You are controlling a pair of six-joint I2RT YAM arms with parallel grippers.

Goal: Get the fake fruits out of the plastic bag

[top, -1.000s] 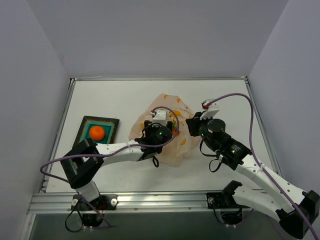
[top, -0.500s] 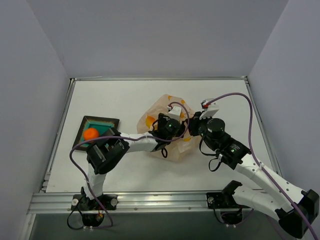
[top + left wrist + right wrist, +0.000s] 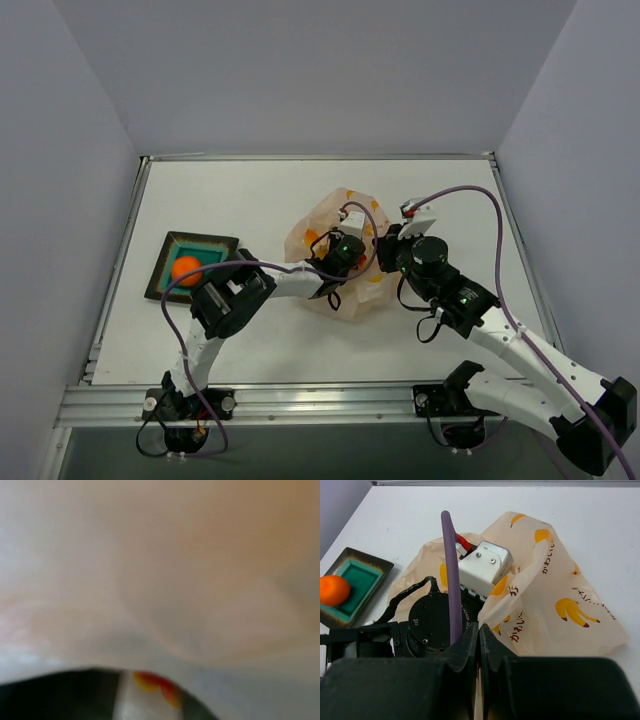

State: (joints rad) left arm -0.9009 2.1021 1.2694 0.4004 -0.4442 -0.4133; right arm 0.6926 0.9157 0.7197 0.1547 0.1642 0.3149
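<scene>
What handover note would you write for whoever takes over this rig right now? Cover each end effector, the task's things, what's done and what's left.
Left end effector: inside the plastic bag, fingers hidden; open or shut unclear.
Right end effector: shut, apparently pinching the bag's edge.
Done: orange fruit sits in the teal dish.
Left: other fruits, a red one partly visible; presumably inside the bag.

Top camera high overhead, looking down; both wrist cameras close on plastic bag (image 3: 555,580), left one blurred.
</scene>
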